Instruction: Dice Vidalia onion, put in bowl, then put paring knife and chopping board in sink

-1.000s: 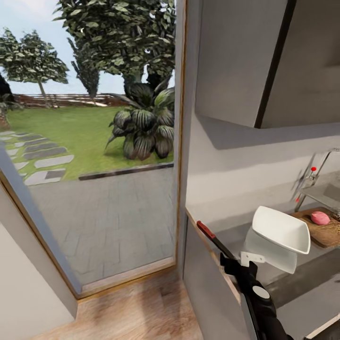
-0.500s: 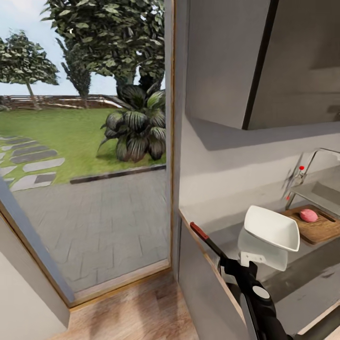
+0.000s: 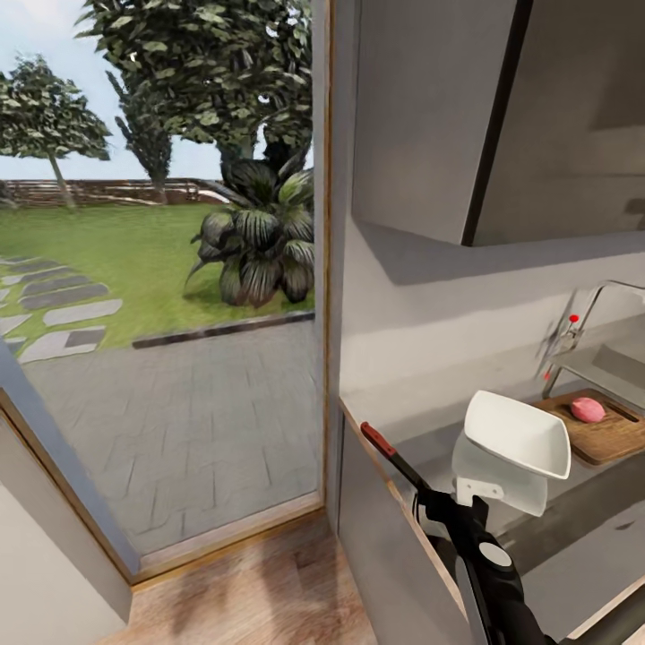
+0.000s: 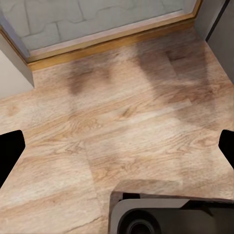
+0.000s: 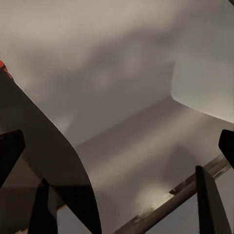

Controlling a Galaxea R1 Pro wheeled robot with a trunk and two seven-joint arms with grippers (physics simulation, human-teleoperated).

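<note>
At the countertop's (image 3: pixel 573 537) front edge, the right gripper (image 3: pixel 428 498) is open near the paring knife (image 3: pixel 392 456) — left gripper's (image 4: pixel 117 146) fingers spread wide over floor.

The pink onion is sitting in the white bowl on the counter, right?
Not quite. The head view shows the pink onion sitting on the brown chopping board, not in the white bowl. The bowl is on the counter, beside the board.
</note>
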